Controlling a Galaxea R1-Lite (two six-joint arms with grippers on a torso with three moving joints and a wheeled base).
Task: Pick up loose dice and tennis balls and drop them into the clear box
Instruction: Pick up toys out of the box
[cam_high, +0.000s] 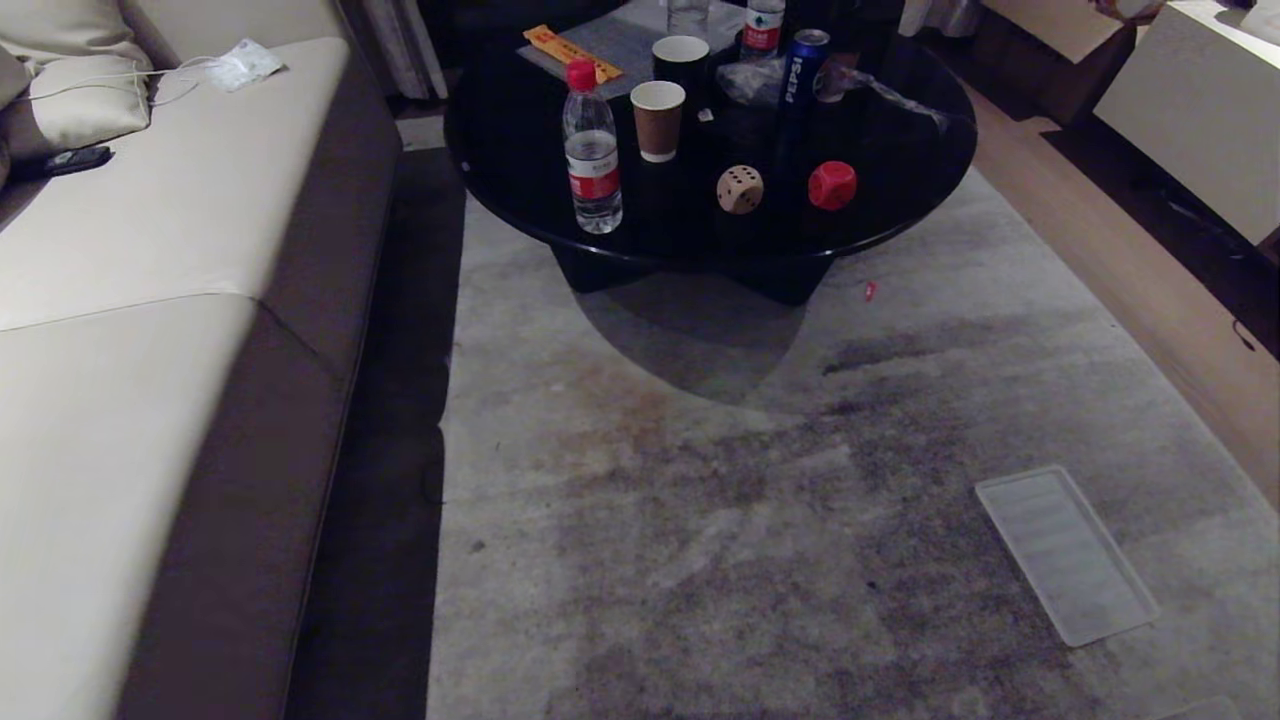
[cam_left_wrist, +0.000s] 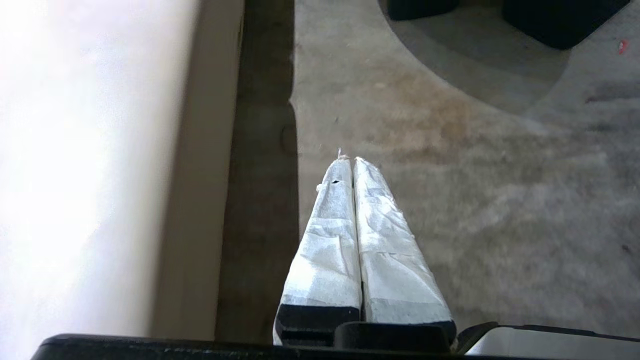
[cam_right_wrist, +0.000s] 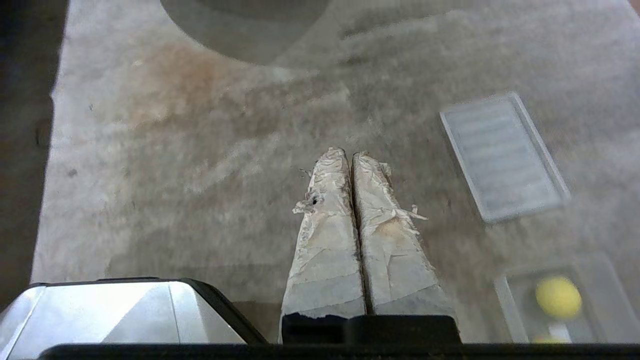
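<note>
Both arms hang parked over the rug, neither at work. The left claw (cam_left_wrist: 348, 160) has its wrapped fingers pressed together on nothing, with the sofa's front edge (cam_left_wrist: 200, 175) just to one side of it and bare rug (cam_left_wrist: 475, 200) ahead. The right claw (cam_right_wrist: 348, 154) is likewise closed and empty, tips touching, pointing down at the rug.

Nearest the right claw, off to its outer side and slightly behind the fingertips, sits the clear box (cam_right_wrist: 510, 295) on the floor, and a yellow rounded thing (cam_right_wrist: 558, 297) already lies inside it (a ball or the yellow die, too soft to tell). Its place beside the robot probably keeps each drop a short reach.

A little farther out on the same side lies the flat ribbed lid (cam_right_wrist: 502, 155), apart from the box, presumably set aside so the opening stays free.

Well beyond both claws, across the rug, stands the round black tabletop (cam_high: 520, 160). Near its front edge rest the tan die (cam_high: 740, 189) and the red die (cam_high: 832, 185), close together but not touching, with a water bottle (cam_high: 592, 150), paper cups (cam_high: 658, 120) and a Pepsi can (cam_high: 803, 70) behind and beside them. The dice look out of reach, so the base likely must drive closer.
</note>
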